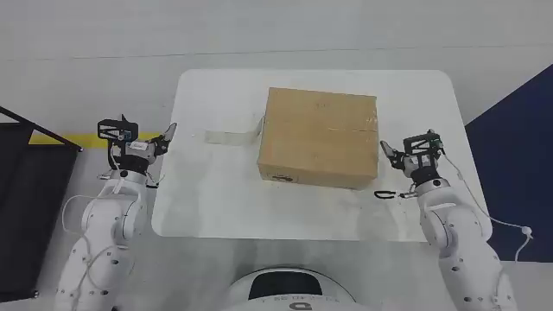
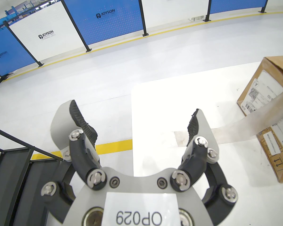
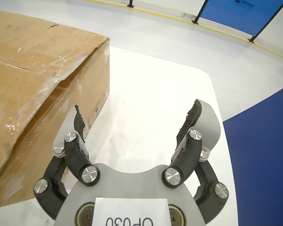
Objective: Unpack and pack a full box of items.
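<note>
A closed brown cardboard box (image 1: 319, 136) stands on the white table (image 1: 216, 190), at its middle. A strip of clear tape (image 1: 232, 136) trails from the box's left side onto the tabletop. My left gripper (image 1: 160, 141) hovers at the table's left edge, open and empty, apart from the box (image 2: 268, 109) and near the tape strip (image 2: 240, 128). My right gripper (image 1: 399, 153) stands open and empty over the table's right side, just beside the box (image 3: 37, 76), not touching it. The box flaps are folded down, so its contents are hidden.
A small black loop on my right arm hangs over the table near its front right edge. A black rack (image 2: 11, 172) stands on the floor left of the table. Blue and white fence panels (image 2: 103, 17) ring the area. Bare tabletop lies left of and in front of the box.
</note>
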Controlling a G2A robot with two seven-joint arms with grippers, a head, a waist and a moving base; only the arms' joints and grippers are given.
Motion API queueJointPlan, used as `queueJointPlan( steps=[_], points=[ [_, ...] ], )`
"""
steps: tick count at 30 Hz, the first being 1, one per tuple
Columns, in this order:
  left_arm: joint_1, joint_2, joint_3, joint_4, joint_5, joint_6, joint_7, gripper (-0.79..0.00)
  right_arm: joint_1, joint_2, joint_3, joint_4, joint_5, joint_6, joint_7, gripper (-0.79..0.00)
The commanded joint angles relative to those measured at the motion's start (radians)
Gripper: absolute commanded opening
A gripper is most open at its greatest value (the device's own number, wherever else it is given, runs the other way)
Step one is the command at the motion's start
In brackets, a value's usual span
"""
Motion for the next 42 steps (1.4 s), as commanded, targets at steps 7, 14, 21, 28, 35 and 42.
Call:
queueJointPlan(
  steps=[7,14,21,28,35,42],
  points=[
    [0.000,0.000,0.000,0.000,0.000,0.000,0.000,0.000,0.018,0.036,0.196,0.051,0.638,-0.568,0.290,0.000],
    [0.000,0.000,0.000,0.000,0.000,0.000,0.000,0.000,-0.008,0.055,0.246,0.047,0.721,-0.716,0.381,0.000],
    [0.000,0.000,0.000,0.000,0.000,0.000,0.000,0.000,-0.055,0.059,0.254,0.014,0.552,-0.738,0.347,0.000],
    [0.000,0.000,0.000,0.000,0.000,0.000,0.000,0.000,-0.069,0.059,0.208,0.020,0.361,-0.685,0.314,0.000],
    [0.000,0.000,0.000,0.000,0.000,0.000,0.000,0.000,-0.057,0.059,0.178,0.039,0.311,-0.632,0.271,0.000],
    [0.000,0.000,0.000,0.000,0.000,0.000,0.000,0.000,-0.115,0.070,0.273,0.003,0.519,-0.743,0.217,0.000]
  ],
)
